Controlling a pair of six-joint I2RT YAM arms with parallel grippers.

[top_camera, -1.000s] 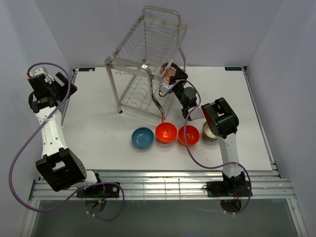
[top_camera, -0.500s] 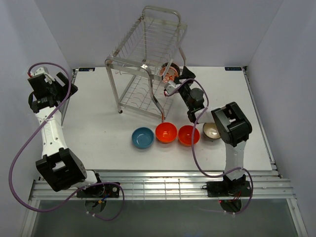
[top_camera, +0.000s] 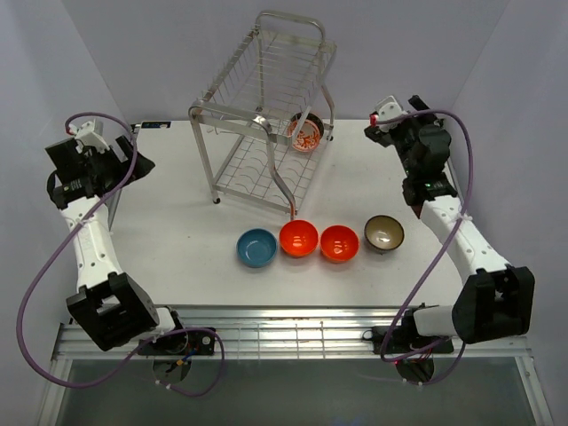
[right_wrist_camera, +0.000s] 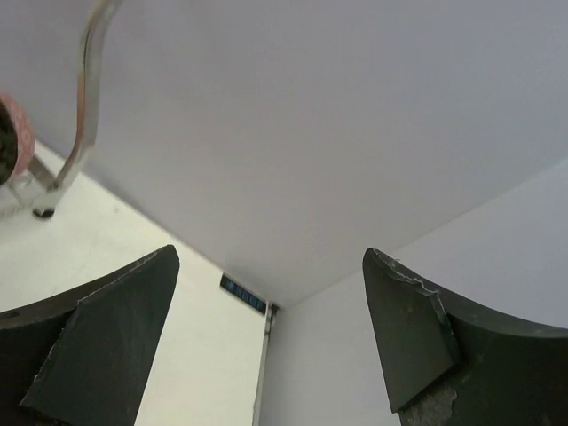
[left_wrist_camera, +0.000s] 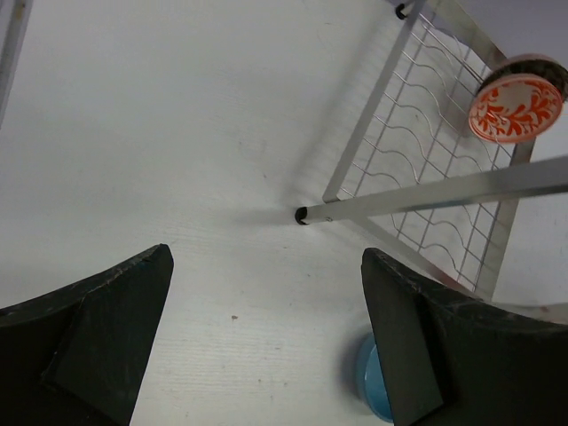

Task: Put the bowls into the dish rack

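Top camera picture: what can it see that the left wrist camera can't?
Only the top view shows the two plain orange round bowls, the dark brown bowl with cream inside, and the basket-like upper tier of the tall silver wire dish rack. Only the left wrist view shows the left pincer up close, its dark fingers wide apart with nothing between. Both show the rack's lower tier, the red-and-white patterned bowl standing on edge in it, the blue round bowl and the white table.

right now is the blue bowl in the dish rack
No, the blue bowl sits on the table in front of the dish rack, beside an orange bowl.
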